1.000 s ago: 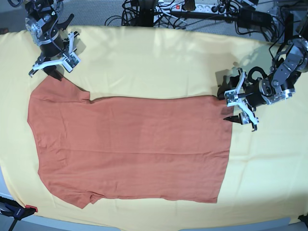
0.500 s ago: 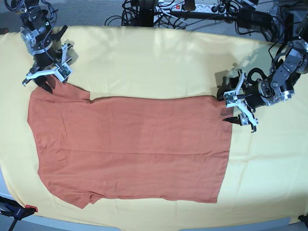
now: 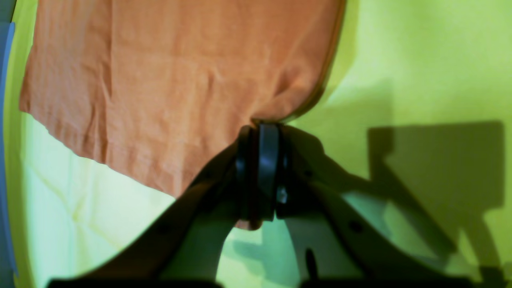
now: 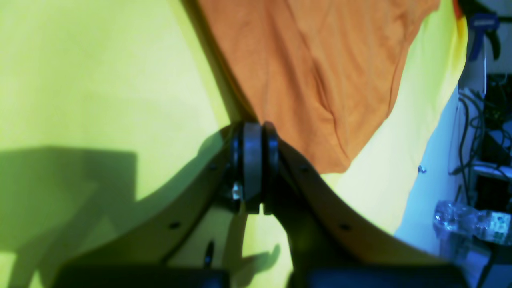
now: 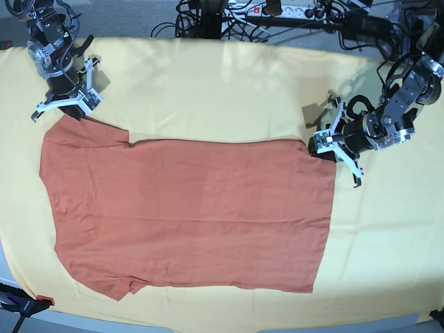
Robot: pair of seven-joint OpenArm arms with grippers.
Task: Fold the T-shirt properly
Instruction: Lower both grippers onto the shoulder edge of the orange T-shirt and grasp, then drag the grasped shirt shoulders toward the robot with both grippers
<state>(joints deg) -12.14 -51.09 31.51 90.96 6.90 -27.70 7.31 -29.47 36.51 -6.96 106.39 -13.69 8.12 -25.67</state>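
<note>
2 grippers have hold of the T-shirt (image 5: 187,211), which lies spread flat across the middle of the yellow cloth (image 5: 229,90) covering the desk. In the base view the shirt's sleeves sit toward 9 o'clock and its straight hem toward 3 o'clock, with 1 sleeve pointing up at about 10 o'clock and the other down at about 7 o'clock.

At the hem's upper corner, at about 3 o'clock, the left gripper (image 5: 320,144) is pressed fully together on the fabric edge. Its wrist view shows the dark pads (image 3: 267,168) closed against each other with the orange corner pinched at their tip and a small fold of cloth bunched just above them.

At the upper sleeve, at about 10 o'clock, the right gripper (image 5: 68,109) is likewise closed tight. In its wrist view the pads (image 4: 252,160) meet right at the shirt's edge, and the fabric rises away from them in soft creases; whether cloth is truly caught between them I cannot tell for sure, though the edge touches the tip.

Beyond the cloth, at 12 o'clock, a tangle of black cables (image 5: 277,17) and a power strip (image 5: 295,10) lies along the far edge. A red-handled clamp (image 5: 21,304) sits at 7 o'clock.
</note>
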